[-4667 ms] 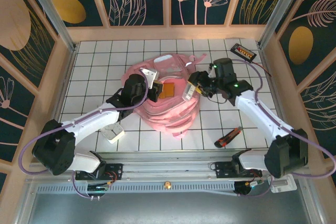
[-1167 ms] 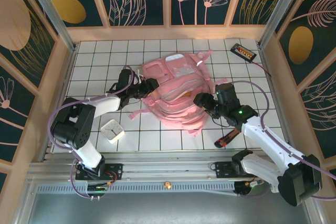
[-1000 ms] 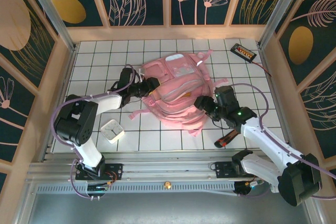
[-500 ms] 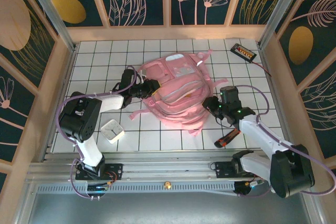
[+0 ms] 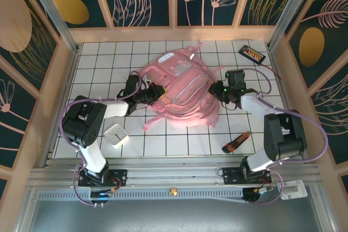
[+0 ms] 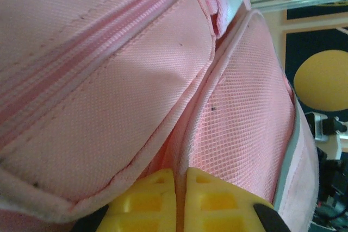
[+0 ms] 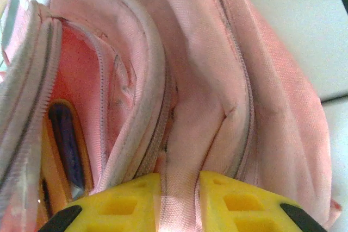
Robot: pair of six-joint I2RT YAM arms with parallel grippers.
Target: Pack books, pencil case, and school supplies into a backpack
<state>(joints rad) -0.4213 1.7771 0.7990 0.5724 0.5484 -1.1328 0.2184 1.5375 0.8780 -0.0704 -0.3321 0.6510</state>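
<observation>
white tiled table [image 5: 109, 58] inside the painted wooden enclosure was what i watched from above. the backpack [image 5: 179, 93] lay crumpled just toward 12 o'clock of the table's middle, with its straps trailing toward 12, 2 and 7 o'clock.

the left gripper [image 5: 151, 93] sat at the bag's 9 o'clock edge. on its wrist camera the left gripper [image 6: 179, 186] had its yellow pads pressed almost together, clenched on a thin fold of the backpack [image 6: 109, 96] where a seam ran down between them.

the right gripper [image 5: 217, 89] was at the bag's 3 o'clock edge. on its own camera the right gripper [image 7: 179, 191] was clamped on a strip of the backpack [image 7: 206, 80] beside an open pocket. inside that pocket i saw something orange [image 7: 49, 156] with a dark blue patch; i could not tell what it was.

a black device [image 5: 253, 53] lay at 2 o'clock, a red and black tool [image 5: 236, 142] at 4 o'clock and a small white box [image 5: 116, 135] at 8 o'clock, all apart from the bag.
</observation>
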